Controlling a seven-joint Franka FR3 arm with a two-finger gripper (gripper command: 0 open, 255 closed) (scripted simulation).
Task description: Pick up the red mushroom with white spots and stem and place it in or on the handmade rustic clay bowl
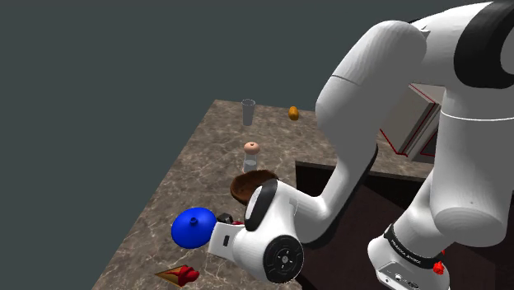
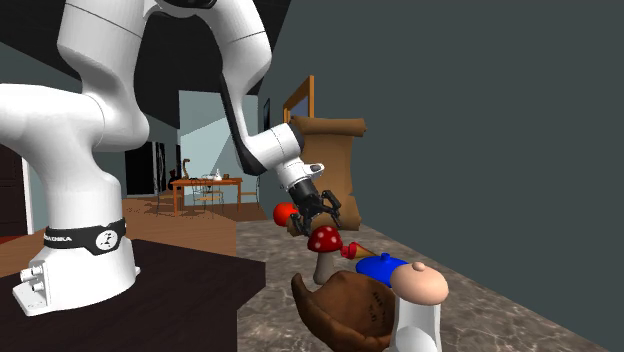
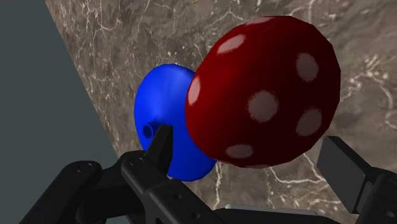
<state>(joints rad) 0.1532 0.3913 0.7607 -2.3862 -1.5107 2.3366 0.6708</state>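
The red mushroom [image 3: 264,92] with white spots stands upright on the marble counter, on its pale stem [image 2: 322,266]. My gripper [image 3: 248,153] hangs open just above its cap [image 2: 325,239], one finger on each side and neither touching it. In the second exterior view the gripper [image 2: 318,212] points down at the cap. The brown clay bowl [image 1: 251,186] sits on the counter right beside the mushroom, toward the stand; it is empty [image 2: 345,305]. In the shoulder view my wrist covers most of the mushroom [image 1: 237,222].
A blue round lidded pot [image 3: 162,121] stands close against the mushroom, on the side away from the bowl [image 1: 193,227]. A pink-topped shaker [image 1: 251,154], a glass [image 1: 248,111] and an orange object [image 1: 293,113] stand farther along the counter. A red and yellow item [image 1: 179,275] lies near its end.
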